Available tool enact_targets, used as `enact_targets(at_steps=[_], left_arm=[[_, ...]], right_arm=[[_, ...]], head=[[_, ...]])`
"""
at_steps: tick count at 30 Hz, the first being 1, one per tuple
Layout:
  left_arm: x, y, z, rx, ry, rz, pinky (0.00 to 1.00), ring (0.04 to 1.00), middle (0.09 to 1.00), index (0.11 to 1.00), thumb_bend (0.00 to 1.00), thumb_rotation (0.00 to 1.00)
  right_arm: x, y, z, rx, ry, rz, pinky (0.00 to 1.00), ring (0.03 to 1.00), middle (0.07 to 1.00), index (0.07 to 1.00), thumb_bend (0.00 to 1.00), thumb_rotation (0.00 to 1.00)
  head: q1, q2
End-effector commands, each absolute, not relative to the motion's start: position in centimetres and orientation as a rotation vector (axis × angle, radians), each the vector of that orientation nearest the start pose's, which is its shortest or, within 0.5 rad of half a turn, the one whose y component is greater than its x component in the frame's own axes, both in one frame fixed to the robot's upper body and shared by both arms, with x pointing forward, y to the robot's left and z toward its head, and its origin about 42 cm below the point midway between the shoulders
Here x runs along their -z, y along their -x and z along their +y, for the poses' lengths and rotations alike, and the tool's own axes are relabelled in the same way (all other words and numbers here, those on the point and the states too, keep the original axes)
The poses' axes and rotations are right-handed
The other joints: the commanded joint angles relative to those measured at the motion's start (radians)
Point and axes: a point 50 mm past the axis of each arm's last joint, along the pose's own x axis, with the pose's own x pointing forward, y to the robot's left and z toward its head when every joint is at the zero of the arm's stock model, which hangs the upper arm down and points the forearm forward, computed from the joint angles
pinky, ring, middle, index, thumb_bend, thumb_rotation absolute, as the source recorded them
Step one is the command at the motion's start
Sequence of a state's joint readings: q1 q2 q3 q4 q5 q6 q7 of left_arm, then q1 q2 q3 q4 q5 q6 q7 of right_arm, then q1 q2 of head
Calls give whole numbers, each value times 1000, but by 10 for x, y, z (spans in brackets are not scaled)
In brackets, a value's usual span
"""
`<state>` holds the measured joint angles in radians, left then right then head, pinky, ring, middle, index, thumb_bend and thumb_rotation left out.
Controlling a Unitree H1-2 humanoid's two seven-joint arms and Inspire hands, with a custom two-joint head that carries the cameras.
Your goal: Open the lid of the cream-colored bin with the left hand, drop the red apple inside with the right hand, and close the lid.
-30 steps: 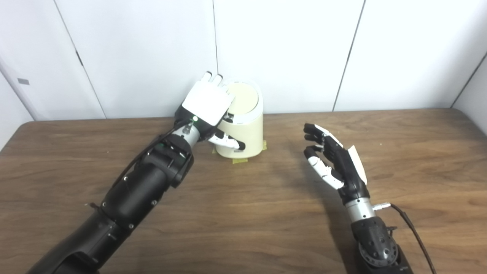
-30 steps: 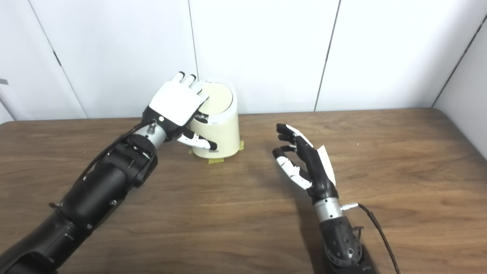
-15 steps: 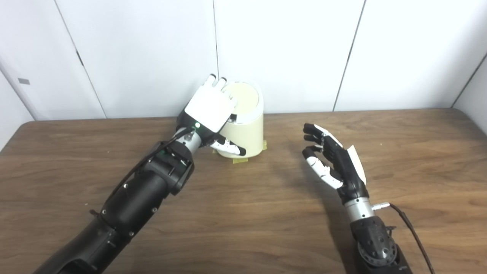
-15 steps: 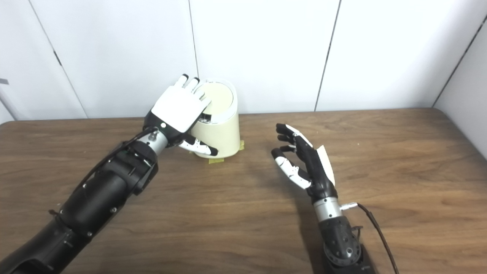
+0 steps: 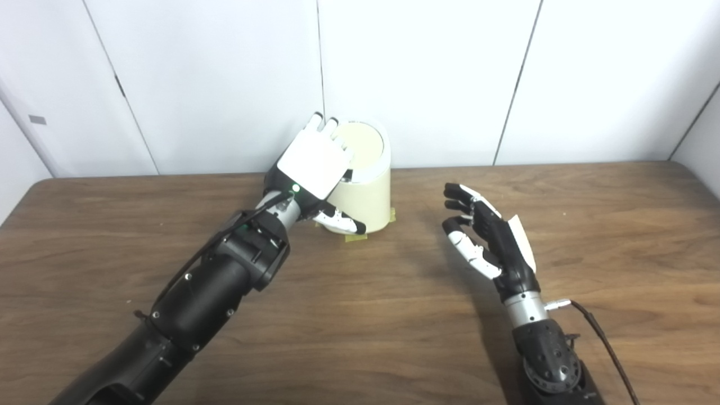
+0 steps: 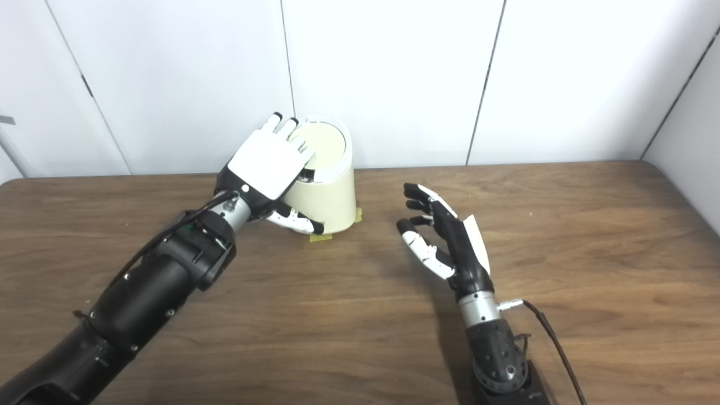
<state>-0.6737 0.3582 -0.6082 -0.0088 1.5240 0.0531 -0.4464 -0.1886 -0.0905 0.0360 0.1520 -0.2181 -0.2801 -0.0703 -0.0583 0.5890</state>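
The cream-colored bin [image 5: 365, 191] stands at the back of the wooden table, its round lid [image 5: 360, 144] down and flat. My left hand [image 5: 314, 163] is open, palm down, over the left front edge of the lid, its fingers lying on the lid and its thumb in front of the bin's wall. My right hand [image 5: 488, 239] is open and empty, raised above the table to the right of the bin, fingers spread and pointing toward it. No red apple shows in either view.
Bits of yellow tape [image 5: 355, 237] mark the table at the bin's base. A white panel wall [image 5: 427, 79] stands right behind the bin. A black cable [image 5: 604, 343] trails from my right wrist.
My left hand has slid a little further right and back toward me. My right hand has drifted slightly left. The lid stays down.
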Motion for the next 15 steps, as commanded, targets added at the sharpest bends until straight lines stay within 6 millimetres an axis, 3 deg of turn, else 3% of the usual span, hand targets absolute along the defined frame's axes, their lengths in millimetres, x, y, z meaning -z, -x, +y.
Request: enact_targets(at_steps=[1,9,15], left_arm=[[-244,-414,129,407,-2179,-448,1000,1000,908,865,852,905],[-242,-415,133,396,-2154,-462,1000,992,873,837,837,894],[-266,-406,131,303,-1980,-559,1000,968,858,831,755,889]], right_arm=[[-142,-346,-211,-38,280,-377,686,799,827,821,265,626],[-142,-346,-211,-40,267,-378,695,804,828,819,267,604],[-142,-346,-212,-39,267,-378,690,804,829,820,257,599]], head=[[-3,1],[-4,4],[1,5]])
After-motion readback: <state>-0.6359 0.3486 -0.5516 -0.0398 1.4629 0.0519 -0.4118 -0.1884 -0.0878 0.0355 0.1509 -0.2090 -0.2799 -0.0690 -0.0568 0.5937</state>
